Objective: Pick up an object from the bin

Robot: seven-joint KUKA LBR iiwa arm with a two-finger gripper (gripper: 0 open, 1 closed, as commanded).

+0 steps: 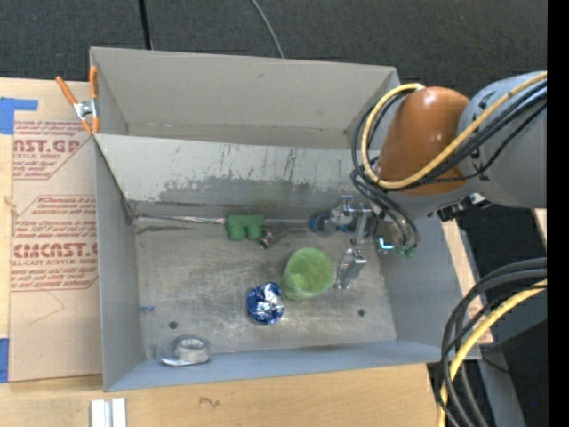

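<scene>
1. The pale green round thing [308, 272] lies on the bin [240, 87] floor, right of centre, unheld. It is the likeliest target, by my read.
2. The gripper [347, 272] sits low, just beside it on the right. You can't tell whether it is spread or pressed together, and nothing shows pinched in it.
3. Around it:
   - blue-and-white ball [265, 303], near, lower left
   - green block [243, 228], toward the back wall
   - small blue thing [318, 223], by the wrist
   - silvery scrap [184, 351], front-left corner, well apart
4. Step in hand: approach and lining up — no grasp yet.
5. Next you need the gripper centred over the green thing and wide enough to straddle it, then closed. It is round, so it may roll toward the ball.
</scene>
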